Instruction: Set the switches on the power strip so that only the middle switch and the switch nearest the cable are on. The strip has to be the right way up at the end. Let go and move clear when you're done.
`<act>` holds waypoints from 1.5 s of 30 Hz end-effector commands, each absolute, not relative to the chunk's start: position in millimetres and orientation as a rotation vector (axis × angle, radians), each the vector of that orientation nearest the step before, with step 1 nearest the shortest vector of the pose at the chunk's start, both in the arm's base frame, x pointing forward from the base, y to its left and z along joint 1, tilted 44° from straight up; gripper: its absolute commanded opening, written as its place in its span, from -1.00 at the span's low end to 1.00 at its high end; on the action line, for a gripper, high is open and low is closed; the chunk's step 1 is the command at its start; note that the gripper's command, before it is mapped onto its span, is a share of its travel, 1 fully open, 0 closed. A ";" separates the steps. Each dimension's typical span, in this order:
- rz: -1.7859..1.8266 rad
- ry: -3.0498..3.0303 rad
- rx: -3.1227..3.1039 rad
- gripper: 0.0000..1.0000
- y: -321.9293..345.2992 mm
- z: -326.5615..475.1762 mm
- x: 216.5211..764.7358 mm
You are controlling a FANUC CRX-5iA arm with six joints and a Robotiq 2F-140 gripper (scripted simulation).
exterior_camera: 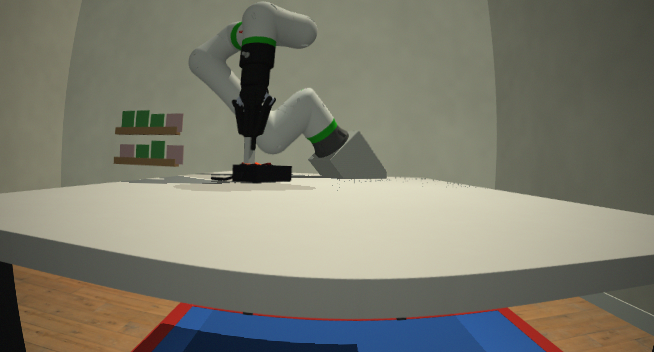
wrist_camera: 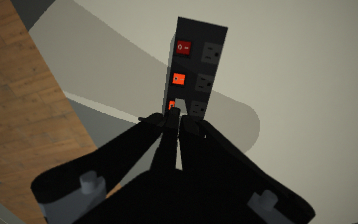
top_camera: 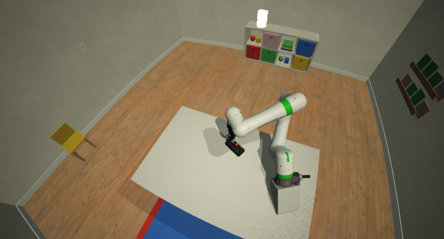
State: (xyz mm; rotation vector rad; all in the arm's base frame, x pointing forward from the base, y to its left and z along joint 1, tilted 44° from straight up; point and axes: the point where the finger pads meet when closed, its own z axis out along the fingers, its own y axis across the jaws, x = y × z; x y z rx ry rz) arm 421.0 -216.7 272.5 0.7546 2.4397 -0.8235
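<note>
Three switches run in a line down the black power strip (wrist_camera: 196,70), and the gripper (wrist_camera: 175,118) is planted right at the near end of that line, fingers pressed tight together with nothing between them, used as a single poking tip. The strip's long axis stretches straight away from the fingertips in the wrist view: the nearest switch (wrist_camera: 172,105) glows orange just beyond the tip and partly hidden by it, the middle switch (wrist_camera: 179,78) glows orange one step farther out, and the far switch (wrist_camera: 183,47) sits dark red at the distant end. By my reading, the lit pair matches the goal if the cable leaves at this near end; a thin dark lead (exterior_camera: 220,176) does show beside the strip in the exterior view. The strip lies face up, flat on the pale table (exterior_camera: 350,224), directly beneath the downward-pointing gripper. Beyond it: wood floor (top_camera: 190,81), a blue mat (top_camera: 183,223) with a red border, a yellow chair (top_camera: 68,137), a cubby shelf (top_camera: 247,27) against the back wall.
</note>
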 end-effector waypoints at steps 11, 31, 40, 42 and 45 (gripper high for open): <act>-0.824 2.440 0.755 -1.00 -216.8 272.4 420.9; -0.824 2.440 0.755 -1.00 -196.5 294.7 413.6; -0.824 2.440 0.755 -1.00 -191.1 300.6 411.6; -0.824 2.440 0.755 -1.00 -191.1 300.6 411.6; -0.824 2.440 0.755 -1.00 -191.1 300.6 411.6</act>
